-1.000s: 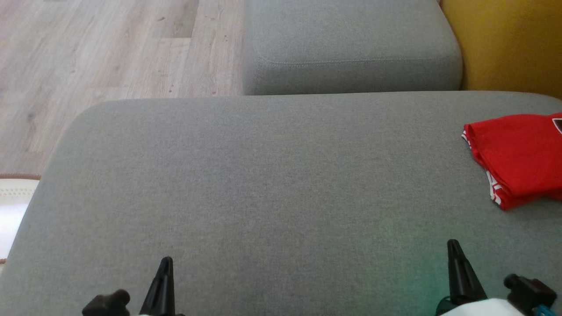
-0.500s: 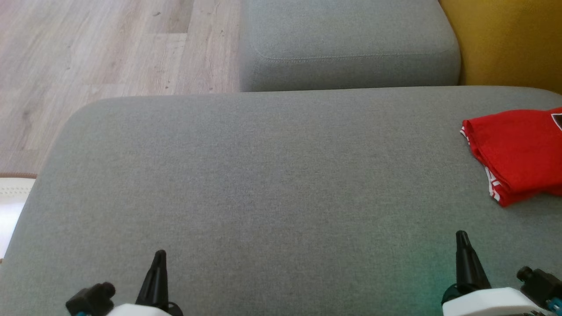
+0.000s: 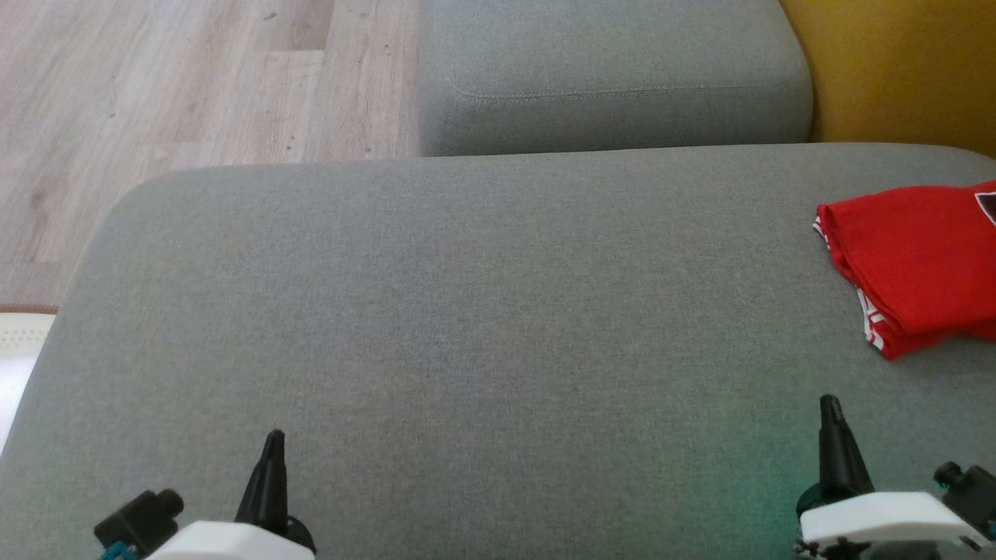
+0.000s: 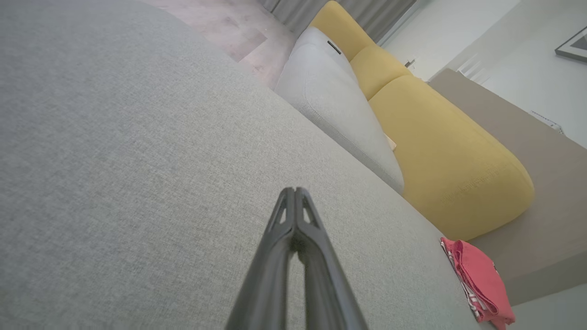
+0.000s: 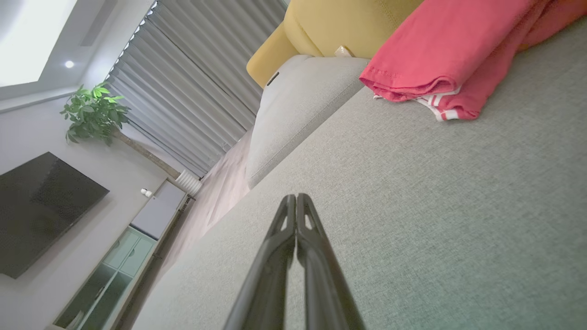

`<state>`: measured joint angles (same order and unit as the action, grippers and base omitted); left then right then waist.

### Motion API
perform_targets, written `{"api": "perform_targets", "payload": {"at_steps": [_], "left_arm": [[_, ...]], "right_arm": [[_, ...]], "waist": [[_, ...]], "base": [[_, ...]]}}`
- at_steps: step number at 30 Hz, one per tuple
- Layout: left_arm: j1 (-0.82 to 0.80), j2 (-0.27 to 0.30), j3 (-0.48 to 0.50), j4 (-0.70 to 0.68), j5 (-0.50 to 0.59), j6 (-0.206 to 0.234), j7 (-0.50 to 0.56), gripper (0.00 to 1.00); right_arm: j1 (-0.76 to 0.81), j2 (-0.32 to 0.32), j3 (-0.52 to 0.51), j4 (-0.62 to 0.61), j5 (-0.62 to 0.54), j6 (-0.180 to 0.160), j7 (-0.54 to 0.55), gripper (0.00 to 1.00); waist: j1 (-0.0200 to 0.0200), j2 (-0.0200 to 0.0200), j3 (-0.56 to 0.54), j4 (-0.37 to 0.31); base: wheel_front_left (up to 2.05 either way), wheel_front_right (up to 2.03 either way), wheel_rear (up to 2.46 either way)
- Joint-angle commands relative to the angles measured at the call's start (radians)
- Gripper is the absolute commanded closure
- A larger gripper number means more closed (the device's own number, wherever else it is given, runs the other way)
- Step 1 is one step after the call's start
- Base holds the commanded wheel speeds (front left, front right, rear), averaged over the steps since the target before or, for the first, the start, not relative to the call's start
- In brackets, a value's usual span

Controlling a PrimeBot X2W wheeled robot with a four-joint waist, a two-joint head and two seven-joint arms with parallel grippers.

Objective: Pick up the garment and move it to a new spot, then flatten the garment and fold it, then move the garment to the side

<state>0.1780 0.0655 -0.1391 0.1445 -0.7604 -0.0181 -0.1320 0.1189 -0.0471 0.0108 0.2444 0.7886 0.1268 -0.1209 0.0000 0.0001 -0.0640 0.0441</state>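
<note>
head view: folded red garment [image 3: 910,257] on grey sofa [image 3: 467,311], emblem [image 3: 987,204] cut off; left fingers [image 3: 268,476], right fingers [image 3: 839,447] clenched.

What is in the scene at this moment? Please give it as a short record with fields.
garment: red, folded, lying at the right side of the cushion
cushion: grey fabric, wide
left hand: shut, holding nothing, apart from the garment
right hand: shut, holding nothing, nearer to the garment, not touching it
floor: pale wood, beyond the cushion
</note>
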Motion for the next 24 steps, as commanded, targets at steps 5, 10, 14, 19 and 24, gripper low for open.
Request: {"api": "perform_targets", "payload": {"at_steps": [5, 10, 14, 19, 24], "left_arm": [[-0.076, 0.016, 0.04, -0.018, -0.078, -0.015, 0.016, 1.0], [-0.091, 0.017, 0.052, -0.009, -0.14, -0.022, 0.03, 1.0], [-0.104, 0.018, 0.061, -0.002, -0.189, -0.028, 0.041, 1.0], [-0.119, 0.018, 0.073, 0.007, -0.251, -0.035, 0.055, 1.0], [-0.135, 0.019, 0.086, 0.015, -0.312, -0.043, 0.069, 1.0]], "right_arm": [[-0.069, -0.021, -0.005, -0.027, 0.076, 0.002, 0.019, 1.0], [-0.08, -0.022, -0.011, -0.025, 0.134, 0.002, 0.032, 1.0], [-0.09, -0.023, -0.016, -0.023, 0.181, 0.002, 0.044, 1.0], [-0.101, -0.023, -0.022, -0.021, 0.24, 0.002, 0.058, 1.0], [-0.113, -0.024, -0.029, -0.02, 0.298, 0.002, 0.072, 1.0]], "waist": [[0.0, -0.0001, 0.005, -0.003], [0.0, -0.0001, 0.01, -0.006], [0.0, -0.0001, 0.013, -0.009], [0.0, -0.0001, 0.018, -0.012], [0.0, -0.0001, 0.023, -0.015]], "base": [[0.0, 0.0, 0.0], [0.0, 0.0, 0.0], [0.0, 0.0, 0.0], [0.0, 0.0, 0.0], [0.0, 0.0, 0.0]]}}
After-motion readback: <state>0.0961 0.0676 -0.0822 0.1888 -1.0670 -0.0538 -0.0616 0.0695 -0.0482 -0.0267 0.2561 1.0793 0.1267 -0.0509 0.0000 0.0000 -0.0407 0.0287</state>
